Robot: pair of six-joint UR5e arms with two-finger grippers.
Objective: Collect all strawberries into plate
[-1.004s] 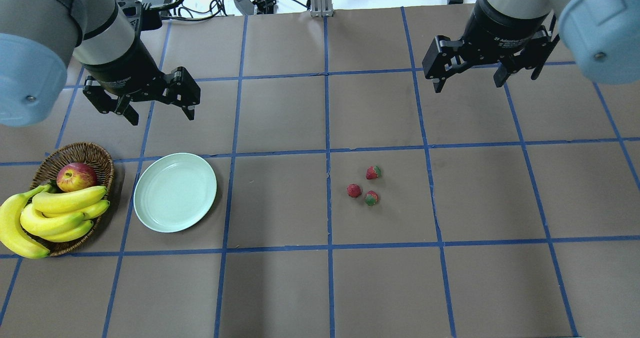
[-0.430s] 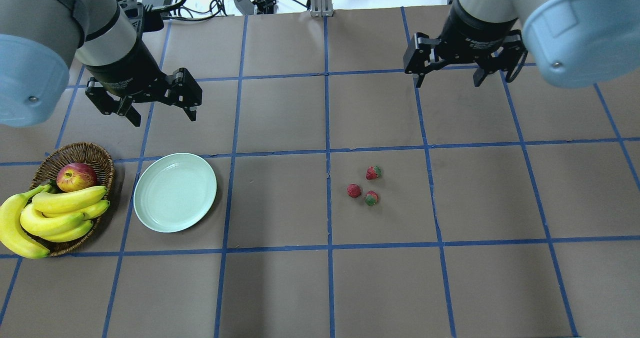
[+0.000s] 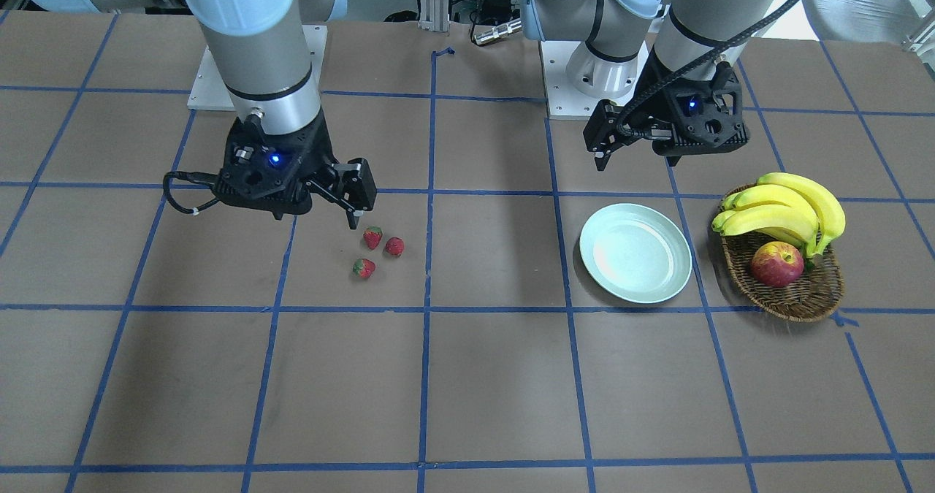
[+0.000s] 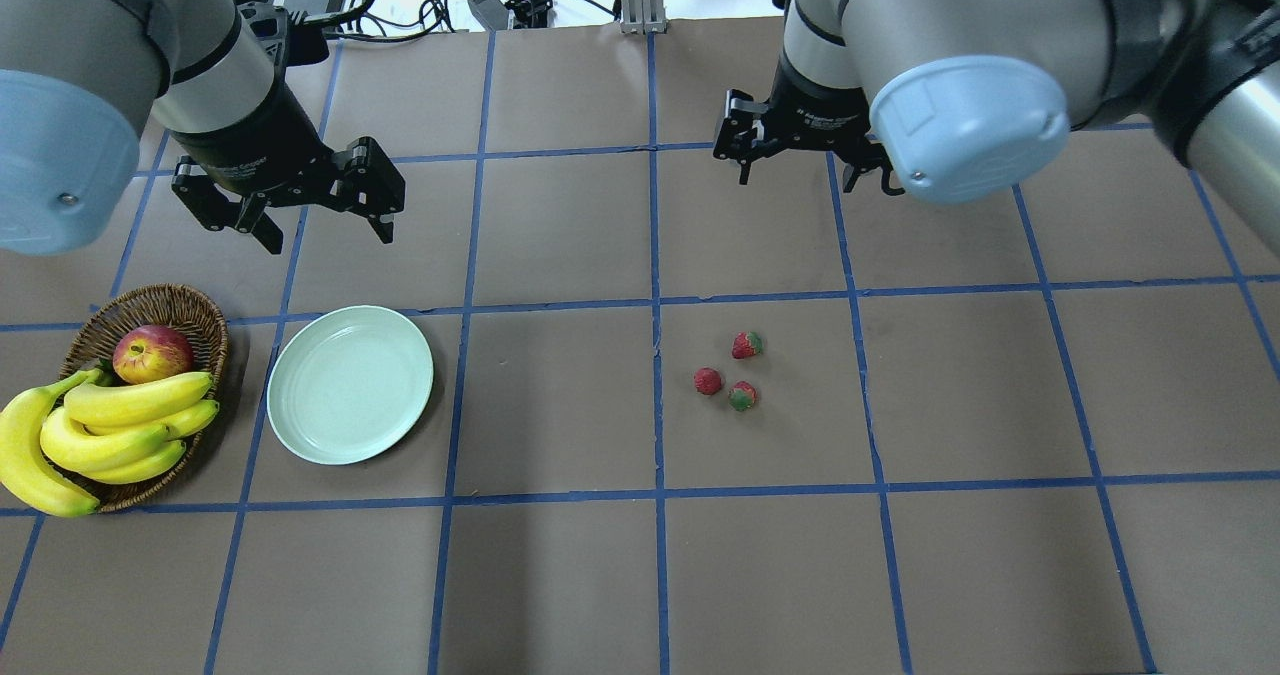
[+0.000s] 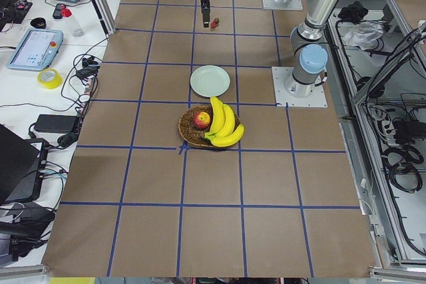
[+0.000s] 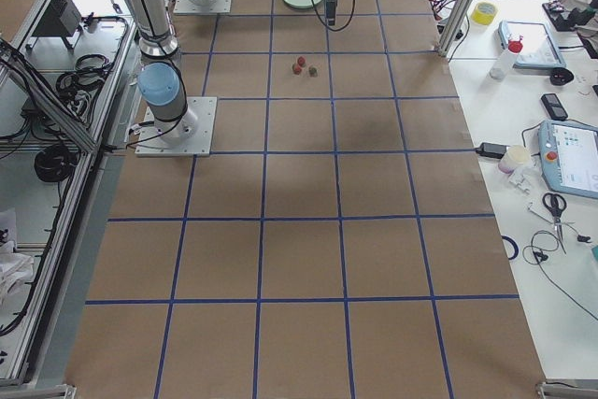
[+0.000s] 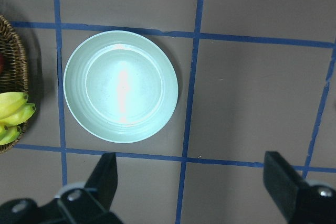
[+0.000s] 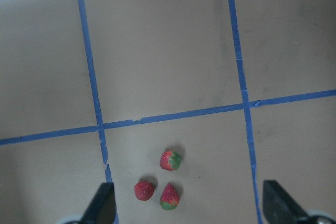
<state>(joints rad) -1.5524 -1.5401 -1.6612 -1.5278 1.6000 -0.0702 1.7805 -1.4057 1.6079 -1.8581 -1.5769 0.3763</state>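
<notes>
My left pincer hangs released, fingers wide, over the table on my side of the plate. My right pincer, released too and holding nothing, hangs well to the plate's right. Farther out, three strawberries sit clustered on the table, well right of the plate. A basket of fruit stands just left of it.
</notes>
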